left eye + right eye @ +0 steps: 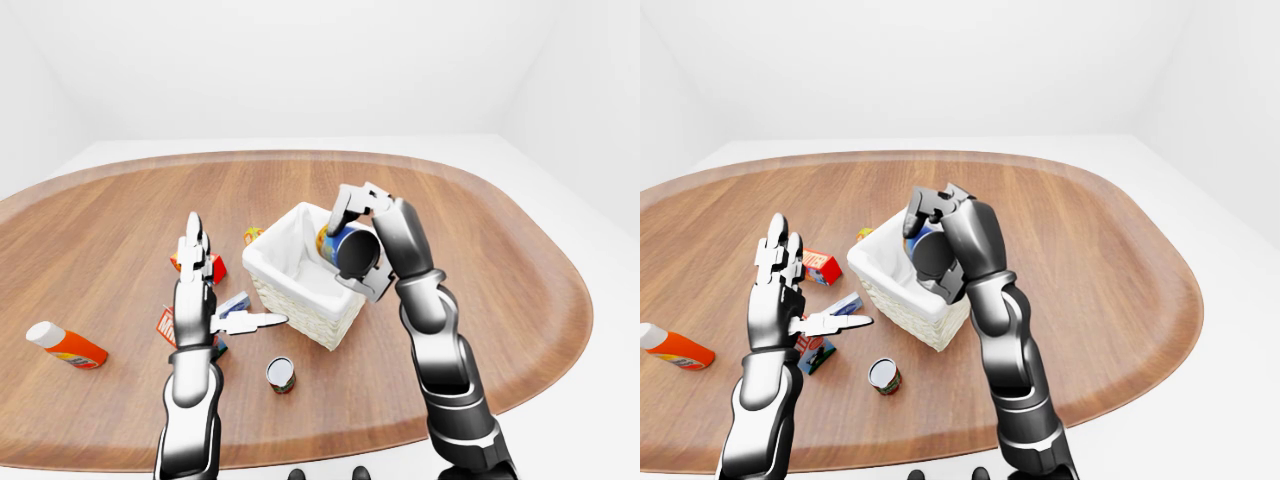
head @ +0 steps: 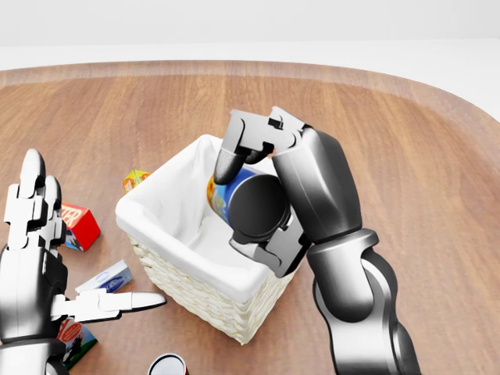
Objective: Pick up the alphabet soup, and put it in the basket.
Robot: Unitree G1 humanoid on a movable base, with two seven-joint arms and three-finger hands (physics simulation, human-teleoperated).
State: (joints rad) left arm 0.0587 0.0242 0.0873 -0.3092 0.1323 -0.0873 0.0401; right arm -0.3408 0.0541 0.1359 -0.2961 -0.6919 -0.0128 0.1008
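Down at the bottom of the head view a small can (image 2: 167, 365) is standing upright on the wooden table (image 2: 406, 141), its dark top facing up. Just left of it, the left hand (image 2: 47, 258) is hovering with fingers spread wide and the thumb pointing toward the basket (image 2: 205, 301), gripping nothing. Around that hand, small boxes are lying on the wood: a blue-and-white carton (image 2: 105, 276), a red box (image 2: 79, 226), and a yellow box (image 2: 135, 180) further up. Out at the left edge of the left-eye view, an orange bottle (image 1: 66, 345) is lying on its side. Now the action: the right hand (image 2: 251, 205) is clamping the alphabet soup (image 2: 242, 199) between fingers above and thumb below, the can tipped sideways, dark end toward the camera, hanging over the basket's white-lined opening, above its right rim.
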